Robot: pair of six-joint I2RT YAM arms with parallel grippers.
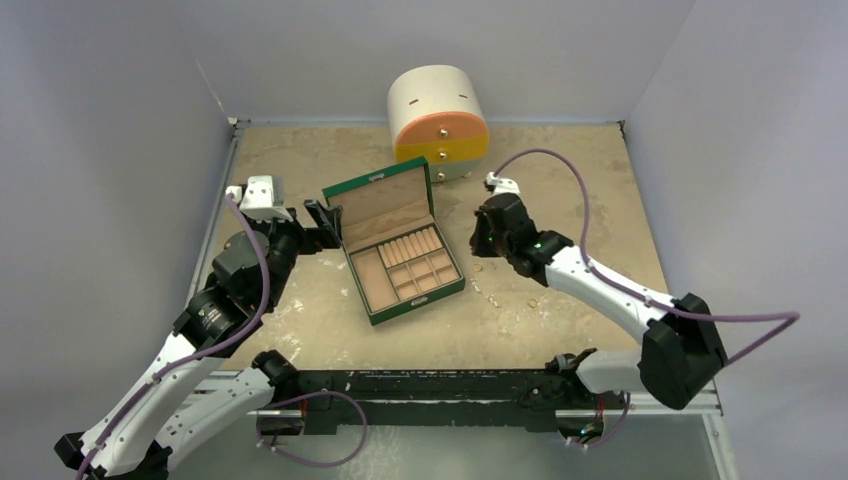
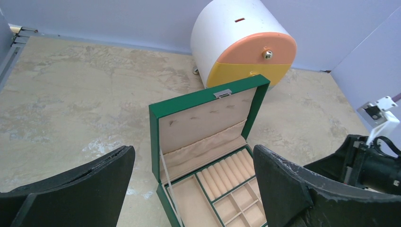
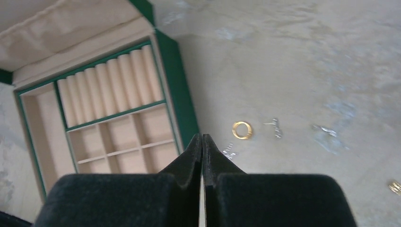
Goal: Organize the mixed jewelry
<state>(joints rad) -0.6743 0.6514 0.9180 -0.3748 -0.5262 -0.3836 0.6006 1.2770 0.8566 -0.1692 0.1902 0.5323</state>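
Note:
The mixed jewelry lies loose on the table to the right of the open green box [image 1: 372, 302]. In the right wrist view I see a gold ring [image 3: 242, 130], a silvery piece [image 3: 275, 128], a short bit of silvery chain [image 3: 229, 152] and another gold piece [image 3: 395, 187] at the far right edge. My right gripper [image 3: 202, 138] hovers by the box's right wall [image 3: 177, 80], jaws pressed shut with nothing visible between them. My left gripper [image 2: 194, 189] stands wide open beside the box's raised lid [image 2: 153, 137], holding nothing. From above, small pieces [image 1: 495, 298] and a gold ring [image 1: 533, 303] show near the right arm.
A round white cabinet [image 1: 437, 120] with an orange and a yellow drawer stands at the back, just behind the box lid. The box holds ring rolls [image 2: 227, 172] and several tan compartments. Grey walls close in the table on three sides.

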